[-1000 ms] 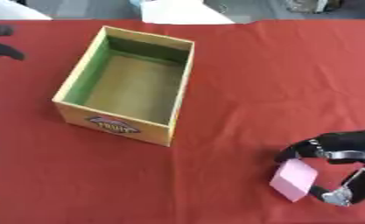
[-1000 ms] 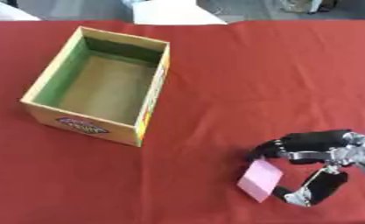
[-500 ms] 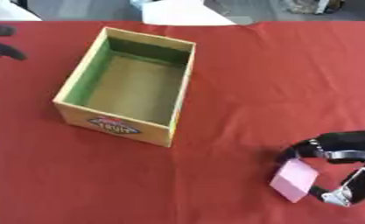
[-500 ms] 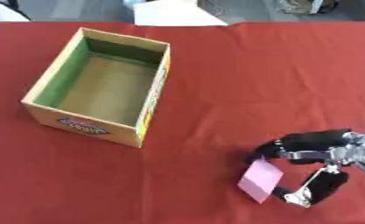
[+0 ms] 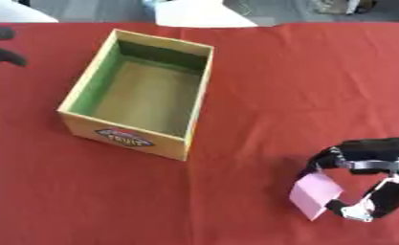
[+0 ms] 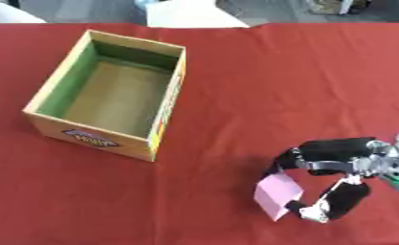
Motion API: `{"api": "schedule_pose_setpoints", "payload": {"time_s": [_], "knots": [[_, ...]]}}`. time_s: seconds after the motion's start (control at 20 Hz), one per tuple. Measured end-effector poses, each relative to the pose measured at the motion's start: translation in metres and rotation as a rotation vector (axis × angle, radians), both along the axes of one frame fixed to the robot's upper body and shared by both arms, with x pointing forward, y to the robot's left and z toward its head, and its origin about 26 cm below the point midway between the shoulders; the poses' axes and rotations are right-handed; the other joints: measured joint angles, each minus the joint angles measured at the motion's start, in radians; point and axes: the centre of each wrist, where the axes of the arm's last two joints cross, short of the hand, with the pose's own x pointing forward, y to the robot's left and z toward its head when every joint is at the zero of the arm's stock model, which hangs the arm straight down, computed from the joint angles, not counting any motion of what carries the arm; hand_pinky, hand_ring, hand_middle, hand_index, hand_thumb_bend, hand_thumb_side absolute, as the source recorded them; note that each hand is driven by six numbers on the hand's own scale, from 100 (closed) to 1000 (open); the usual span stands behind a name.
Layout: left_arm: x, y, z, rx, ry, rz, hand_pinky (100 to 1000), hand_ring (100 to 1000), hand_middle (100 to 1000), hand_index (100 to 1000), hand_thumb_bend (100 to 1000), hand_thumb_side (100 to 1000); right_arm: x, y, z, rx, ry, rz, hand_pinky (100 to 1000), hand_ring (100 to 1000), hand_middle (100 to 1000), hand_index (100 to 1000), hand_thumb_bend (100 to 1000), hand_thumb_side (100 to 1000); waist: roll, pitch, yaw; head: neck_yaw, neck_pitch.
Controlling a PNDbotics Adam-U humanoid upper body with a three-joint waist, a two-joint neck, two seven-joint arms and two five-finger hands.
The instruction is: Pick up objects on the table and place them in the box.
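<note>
The right hand [image 6: 332, 174], at 4 o'clock on the red table [image 6: 236, 72], has its fingers and thumb curled around a pink block [image 6: 278, 195]. The box [image 6: 110, 100] sits open at 10 o'clock, well apart. The left hand [image 5: 0, 45] shows at 9 o'clock; whether it is open I cannot tell.

**Count: one box, one pink item, two hands**

One cardboard box [image 6: 106, 105], open top, nothing visible inside, well apart from the fingers of either hand. One pink cube-shaped object [image 6: 278, 195], pinched between the curled fingers [image 6: 299, 157] and thumb of the right hand [image 6: 336, 165]. Robot hands: two. The left hand [image 5: 0, 45] shows only partly at the left edge; finger pose can't be made out. One red tablecloth [image 5: 261, 76] under everything. No other loose items near the fingers.
</note>
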Motion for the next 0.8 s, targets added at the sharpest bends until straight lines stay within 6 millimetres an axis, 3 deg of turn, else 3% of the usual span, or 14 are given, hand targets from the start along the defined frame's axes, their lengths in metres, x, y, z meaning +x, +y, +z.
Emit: {"api": "schedule_pose_setpoints", "payload": {"time_s": [0.5, 0.8], "knots": [[0.000, -0.001, -0.001, -0.006, 0.001, -0.001, 533, 711, 595, 751, 100, 727, 0.000, -0.003, 0.003, 0.058, -0.053, -0.035, 854, 721, 476, 714, 100, 480, -0.001, 0.000, -0.002, 0.001, 0.000], [0.000, -0.001, -0.001, -0.007, 0.003, 0.000, 534, 711, 595, 750, 100, 726, 0.001, -0.001, 0.023, 0.106, -0.139, -0.053, 842, 685, 468, 698, 100, 404, -0.002, -0.004, -0.006, 0.004, 0.000]]}}
